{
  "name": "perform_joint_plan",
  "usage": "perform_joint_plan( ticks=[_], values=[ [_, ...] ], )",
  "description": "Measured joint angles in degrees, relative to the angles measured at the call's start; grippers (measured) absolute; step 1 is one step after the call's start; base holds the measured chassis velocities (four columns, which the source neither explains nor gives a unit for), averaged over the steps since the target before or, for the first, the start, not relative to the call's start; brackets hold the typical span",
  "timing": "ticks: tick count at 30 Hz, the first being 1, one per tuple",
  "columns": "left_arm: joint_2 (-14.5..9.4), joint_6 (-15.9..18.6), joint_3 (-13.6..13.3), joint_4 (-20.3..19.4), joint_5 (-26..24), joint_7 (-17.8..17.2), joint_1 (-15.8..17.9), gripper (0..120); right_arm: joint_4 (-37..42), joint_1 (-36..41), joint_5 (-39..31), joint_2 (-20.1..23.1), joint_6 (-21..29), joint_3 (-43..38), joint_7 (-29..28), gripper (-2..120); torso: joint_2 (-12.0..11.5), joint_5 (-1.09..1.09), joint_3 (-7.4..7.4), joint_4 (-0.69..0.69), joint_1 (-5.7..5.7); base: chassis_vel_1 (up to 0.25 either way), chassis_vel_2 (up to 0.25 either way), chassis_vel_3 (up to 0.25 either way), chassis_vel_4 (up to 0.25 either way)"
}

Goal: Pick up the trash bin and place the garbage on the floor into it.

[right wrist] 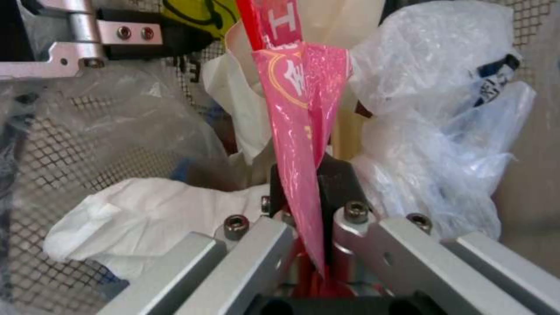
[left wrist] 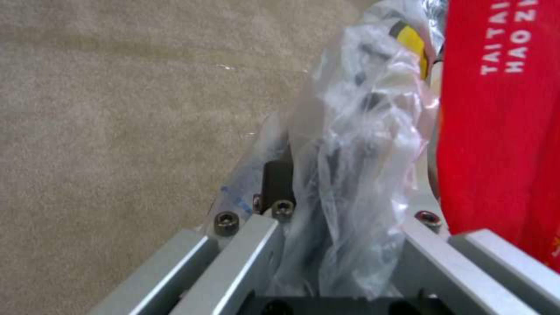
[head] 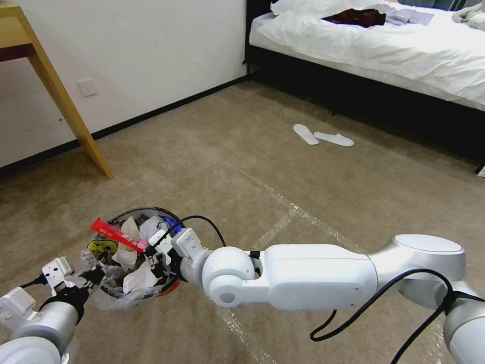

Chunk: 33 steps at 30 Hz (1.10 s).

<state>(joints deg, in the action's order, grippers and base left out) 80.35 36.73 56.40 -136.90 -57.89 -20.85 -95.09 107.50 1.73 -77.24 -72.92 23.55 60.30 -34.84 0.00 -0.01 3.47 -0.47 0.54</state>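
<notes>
- The left tool is clamped on the trash bin at its near-left rim, pinching the crinkled clear plastic liner between its fingers.
- The bin sits low over the carpet, packed with white tissues and plastic.
- The right tool reaches in over the bin's right rim, closed on a red wrapper that sticks up and out to the left.

Beige carpet meets a white wall with black baseboard; a yellow wooden table stands left, a white-sheeted bed right.
</notes>
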Motion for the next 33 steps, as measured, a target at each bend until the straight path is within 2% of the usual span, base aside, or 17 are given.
perform_joint_plan(
  ticks=[11,26,28,29,31,33],
  values=[
    [-0.1,0.0,-0.1,0.1,0.2,0.2,-0.1,2,-2.4,-1.4,-2.1,-1.4,3.5,0.2,-2.4,0,0.0,0.00,0.00,0.00,0.00,0.000,0.000,0.000,0.000],
    [0.1,0.0,-0.9,0.5,0.5,0.5,0.1,2,-4.7,-0.7,-3.3,-1.7,4.8,-0.4,-3.1,0,0.0,0.00,0.00,0.00,0.00,0.000,0.000,0.000,0.000],
    [0.1,-0.1,-1.1,0.7,0.8,0.5,0.3,2,-4.2,-0.7,-3.8,-1.6,5.0,-0.8,-3.2,8,0.0,0.00,0.00,0.00,0.00,0.000,0.000,0.000,0.000],
    [0.1,-0.1,-1.1,0.7,0.8,0.5,0.3,2,-4.2,-0.7,-3.8,-1.6,5.0,-0.8,-3.2,8,0.0,0.00,0.00,0.00,0.00,0.000,0.000,0.000,0.000],
    [0.1,-0.1,-1.2,0.8,1.0,0.5,0.4,2,-3.8,-0.8,-4.0,-1.5,5.0,-1.1,-3.4,20,0.0,0.00,0.00,0.00,0.00,0.000,0.000,0.000,0.000],
    [0.1,-0.1,-1.2,0.8,1.0,0.5,0.4,2,-3.6,-0.9,-4.2,-1.4,5.0,-1.3,-3.5,23,0.0,0.00,0.00,0.00,0.00,0.000,0.000,0.000,0.000]
  ],
)
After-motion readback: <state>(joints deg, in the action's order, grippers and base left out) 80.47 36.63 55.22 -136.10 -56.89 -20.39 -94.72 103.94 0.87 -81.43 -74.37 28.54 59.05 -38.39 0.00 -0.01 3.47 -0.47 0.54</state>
